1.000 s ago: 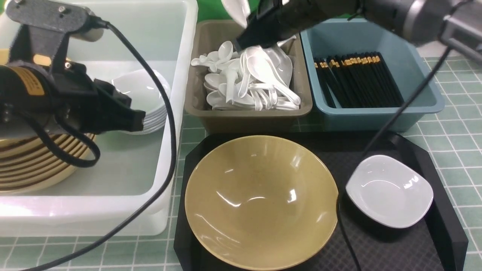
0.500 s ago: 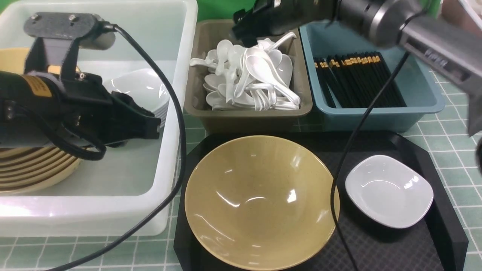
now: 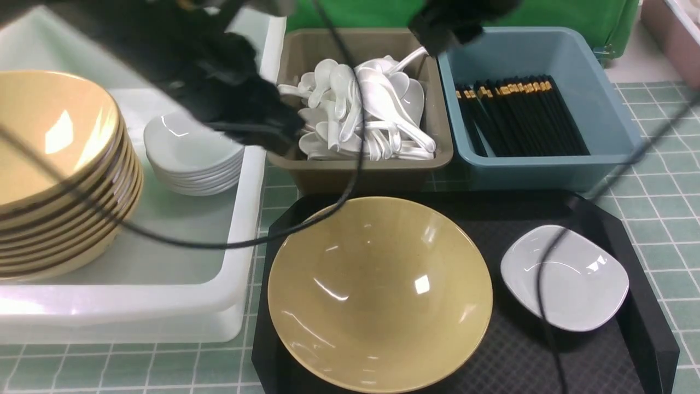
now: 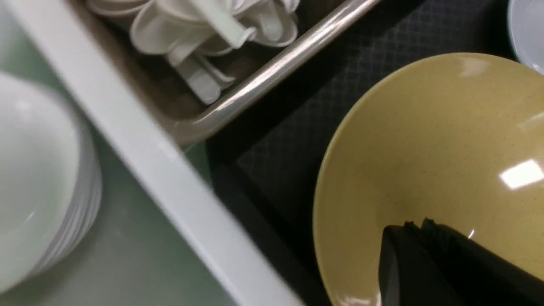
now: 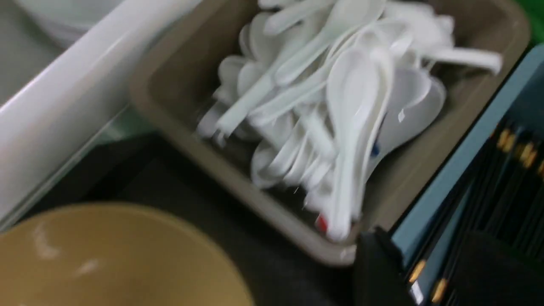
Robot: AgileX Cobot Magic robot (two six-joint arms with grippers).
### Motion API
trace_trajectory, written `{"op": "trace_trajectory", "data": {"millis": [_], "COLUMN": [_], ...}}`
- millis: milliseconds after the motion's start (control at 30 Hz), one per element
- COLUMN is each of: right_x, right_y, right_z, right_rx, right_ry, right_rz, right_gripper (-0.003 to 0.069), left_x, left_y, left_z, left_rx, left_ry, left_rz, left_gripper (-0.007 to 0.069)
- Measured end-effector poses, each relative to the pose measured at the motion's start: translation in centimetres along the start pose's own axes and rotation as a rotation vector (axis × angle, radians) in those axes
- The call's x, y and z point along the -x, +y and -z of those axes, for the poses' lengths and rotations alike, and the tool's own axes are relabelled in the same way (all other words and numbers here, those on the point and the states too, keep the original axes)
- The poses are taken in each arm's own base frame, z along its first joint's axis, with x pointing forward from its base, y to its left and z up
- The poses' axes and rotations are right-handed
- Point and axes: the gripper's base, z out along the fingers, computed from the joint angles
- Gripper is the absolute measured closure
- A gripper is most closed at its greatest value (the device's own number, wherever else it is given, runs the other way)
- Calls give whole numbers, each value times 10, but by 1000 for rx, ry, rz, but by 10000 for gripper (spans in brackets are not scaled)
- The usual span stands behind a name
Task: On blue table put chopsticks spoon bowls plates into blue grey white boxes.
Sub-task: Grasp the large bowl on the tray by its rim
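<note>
My left claw (image 4: 416, 225) hangs above the yellow bowl (image 3: 380, 293), fingers pressed together and carrying nothing. I judge it is there because that bowl is the next piece to go. My right claw (image 3: 444, 32) is up by the far edge of the tabletop (image 3: 661, 197), above where the grey box (image 3: 361, 174) and the blue box (image 3: 547, 171) meet. It is partly open and closing. The sorting explains the layout: spoons (image 3: 366, 115) are heaped in the grey box and chopsticks (image 3: 519, 115) lie side by side in the blue one. In the white box (image 3: 136, 306) along the left edge, a stack of bowls (image 3: 49, 175) stands beside a stack of plates (image 3: 191, 158). Not yet boxed, on the black tray (image 3: 648, 328) at the near edge, are the yellow bowl and one plate (image 3: 566, 276) just to its right. The bowl is wide, shallow and mustard-coloured, glossy inside with bright glints, so I expect a slippery rim.
</note>
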Motion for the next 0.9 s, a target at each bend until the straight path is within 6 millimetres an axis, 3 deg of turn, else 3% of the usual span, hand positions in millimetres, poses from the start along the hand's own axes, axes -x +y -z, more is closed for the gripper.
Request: {"op": "trace_trajectory", "data": {"millis": [67, 133, 167, 200, 267, 333, 367, 433, 633, 833, 900], "right_x": [-31, -41, -65, -75, -89, -121, -125, -145, -159, -158, -157], "right_y": [9, 11, 16, 18, 20, 26, 27, 31, 34, 33, 33], "right_z": [15, 17, 17, 21, 21, 22, 22, 23, 31, 31, 31], "right_rx": [39, 47, 61, 65, 71, 82, 83, 85, 77, 72, 70], "right_ry": [59, 81, 141, 157, 187, 242, 246, 260, 225, 202, 192], "right_rz": [15, 17, 24, 27, 27, 27, 26, 25, 22, 21, 20], "right_gripper": [519, 546, 580, 595, 607, 615, 615, 615, 614, 612, 611], "left_x": [13, 16, 20, 22, 23, 25, 26, 25, 18, 11, 8], "left_y": [-10, -14, -18, -19, -19, -12, -11, -5, 2, 4, 3], "left_z": [-15, -23, -34, -41, -52, -82, -82, -104, -140, -167, -170], "left_rx": [-2, 0, 16, 24, 32, 59, 62, 89, 87, 70, 52], "left_ry": [44, 67, 100, 117, 147, 210, 209, 251, 320, 379, 399], "left_rz": [-57, -67, -75, -74, -64, -58, -59, -73, -68, -56, -41], "left_gripper": [590, 567, 526, 499, 453, 322, 322, 235, 166, 179, 227]}}
